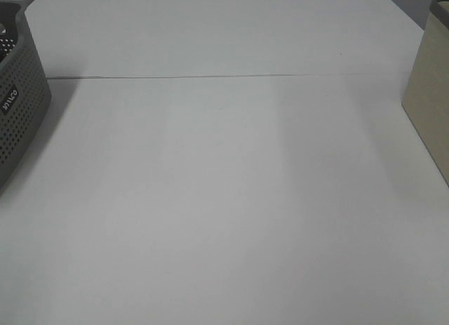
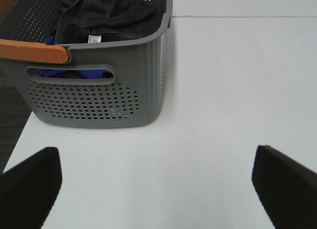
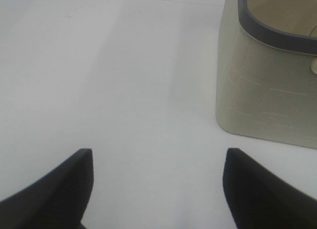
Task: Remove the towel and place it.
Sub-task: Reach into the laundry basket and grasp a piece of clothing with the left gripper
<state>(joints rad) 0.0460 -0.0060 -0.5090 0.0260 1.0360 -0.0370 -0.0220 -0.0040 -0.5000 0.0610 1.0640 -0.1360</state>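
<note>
The dark charcoal towel (image 2: pixel 106 14) lies bunched inside the grey perforated basket (image 2: pixel 94 98), with a small white tag (image 2: pixel 95 39) near the basket's rim. Something blue (image 2: pixel 74 73) shows under it through the handle slot. My left gripper (image 2: pixel 156 184) is open and empty, above the white table, short of the basket. My right gripper (image 3: pixel 157 187) is open and empty, above the table beside the beige basket (image 3: pixel 257 90). In the exterior high view neither gripper shows; only the grey basket's corner (image 1: pixel 21 100) at the left edge and the beige basket (image 1: pixel 429 93) at the right edge show.
The grey basket has an orange-brown handle (image 2: pixel 32 51). The white table (image 1: pixel 224 199) has a seam across its far part (image 1: pixel 224 76). Dark floor (image 2: pixel 10 120) shows past the table edge beside the grey basket. The beige basket has a dark grey rim (image 3: pixel 267 28).
</note>
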